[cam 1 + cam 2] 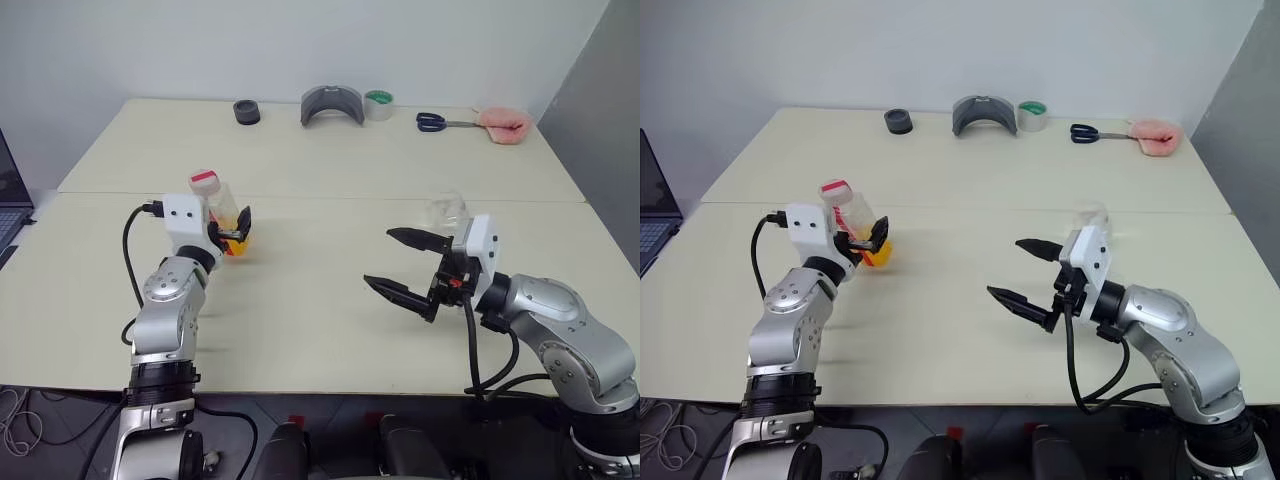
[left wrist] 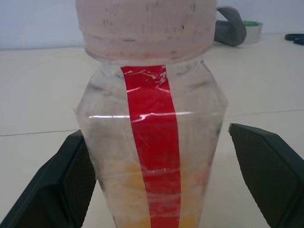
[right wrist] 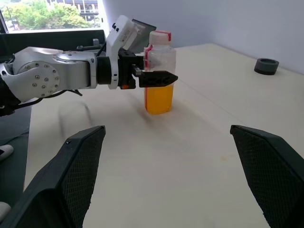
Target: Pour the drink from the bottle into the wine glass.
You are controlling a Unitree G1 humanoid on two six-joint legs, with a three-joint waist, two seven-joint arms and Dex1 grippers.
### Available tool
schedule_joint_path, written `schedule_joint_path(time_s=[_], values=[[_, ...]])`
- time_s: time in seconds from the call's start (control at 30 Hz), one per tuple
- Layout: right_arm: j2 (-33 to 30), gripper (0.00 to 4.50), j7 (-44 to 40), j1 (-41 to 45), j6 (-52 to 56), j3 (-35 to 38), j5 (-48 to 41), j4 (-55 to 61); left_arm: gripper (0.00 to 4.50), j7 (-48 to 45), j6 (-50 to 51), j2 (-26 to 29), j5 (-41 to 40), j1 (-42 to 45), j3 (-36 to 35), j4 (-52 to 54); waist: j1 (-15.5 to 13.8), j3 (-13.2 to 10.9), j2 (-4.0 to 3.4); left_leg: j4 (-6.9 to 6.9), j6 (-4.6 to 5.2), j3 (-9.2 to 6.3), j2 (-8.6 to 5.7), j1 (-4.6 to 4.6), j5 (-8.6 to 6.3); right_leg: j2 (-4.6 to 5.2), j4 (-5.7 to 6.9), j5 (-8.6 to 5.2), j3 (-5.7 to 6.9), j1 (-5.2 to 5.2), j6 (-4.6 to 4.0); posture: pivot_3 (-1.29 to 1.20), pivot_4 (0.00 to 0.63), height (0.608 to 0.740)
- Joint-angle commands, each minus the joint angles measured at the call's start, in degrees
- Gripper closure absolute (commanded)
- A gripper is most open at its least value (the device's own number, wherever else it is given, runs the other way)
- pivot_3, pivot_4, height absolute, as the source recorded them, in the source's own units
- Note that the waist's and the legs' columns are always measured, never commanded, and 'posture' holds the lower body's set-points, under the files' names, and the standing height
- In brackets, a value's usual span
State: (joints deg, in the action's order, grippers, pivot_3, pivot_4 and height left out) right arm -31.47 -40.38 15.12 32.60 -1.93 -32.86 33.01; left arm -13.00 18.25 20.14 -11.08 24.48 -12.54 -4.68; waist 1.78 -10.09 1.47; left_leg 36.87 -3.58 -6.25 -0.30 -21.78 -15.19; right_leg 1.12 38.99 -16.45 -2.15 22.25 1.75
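- Bottle (image 1: 222,210) job's biggest item is the table (image 1: 320,330): pale cream top, seam running L–R across the middle.
- Right gripper (image 1: 400,268): near-right of table, hovering, black fingers spread wide, nothing btwn them, pointing left.
- Left gripper (image 1: 235,228): left of centre, fingers spread, one each side of the bottle; in left wrist view small gaps show btwn pads and bottle wall, so not pinching.
- Bottle: upright on table, left of centre, pink-red cap on, red strip down its side.
- Wine glass (image 1: 446,210): clear, faint, just beyond right gripper, right of centre.
- Drink (image 3: 158,99): orange, fills lower part of bottle.
- Far edge, L to R: black ring (image 1: 246,112), grey curved piece (image 1: 332,104), tape roll (image 1: 379,104), scissors (image 1: 436,122), pink cloth (image 1: 504,125).
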Motion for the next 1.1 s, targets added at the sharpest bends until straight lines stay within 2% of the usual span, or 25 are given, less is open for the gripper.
schedule_joint_path(time_s=[0.03,0.9,1.0,1.1], values=[[-0.3,0.00,-0.4,1.3,0.2,0.4,-1.0,0.8,0.01,0.9,-0.6,0.9,1.0,2.2,0.0,0.3,0.0,0.0,0.00,0.00,0.00,0.00,0.00,0.00,0.00,0.00,0.00,0.00,0.00,0.00,0.00,0.00,0.150,0.740],[-0.8,0.00,-1.2,1.5,-0.1,0.5,0.3,-0.1,0.01,0.6,1.0,1.8,1.9,5.2,0.8,-1.3,0.0,0.0,0.01,0.01,0.00,0.00,-0.01,-0.01,0.00,0.01,0.00,0.00,0.00,0.01,0.01,0.00,0.150,0.740],[-0.8,0.00,-1.4,1.5,-0.4,0.4,0.5,-0.3,0.62,0.6,0.6,1.8,2.0,5.2,0.9,-1.5,0.0,0.0,0.01,0.01,0.00,0.00,0.00,-0.01,0.00,0.01,0.00,0.00,0.00,0.01,0.01,0.00,0.150,0.740],[-0.9,0.00,-1.5,1.5,-0.6,0.4,0.7,-0.5,1.50,0.5,0.2,1.6,2.1,5.2,0.8,-1.5,0.0,0.0,0.01,0.01,0.00,0.00,-0.01,-0.01,0.00,0.01,0.00,0.00,0.00,0.01,0.00,0.00,0.150,0.740]])
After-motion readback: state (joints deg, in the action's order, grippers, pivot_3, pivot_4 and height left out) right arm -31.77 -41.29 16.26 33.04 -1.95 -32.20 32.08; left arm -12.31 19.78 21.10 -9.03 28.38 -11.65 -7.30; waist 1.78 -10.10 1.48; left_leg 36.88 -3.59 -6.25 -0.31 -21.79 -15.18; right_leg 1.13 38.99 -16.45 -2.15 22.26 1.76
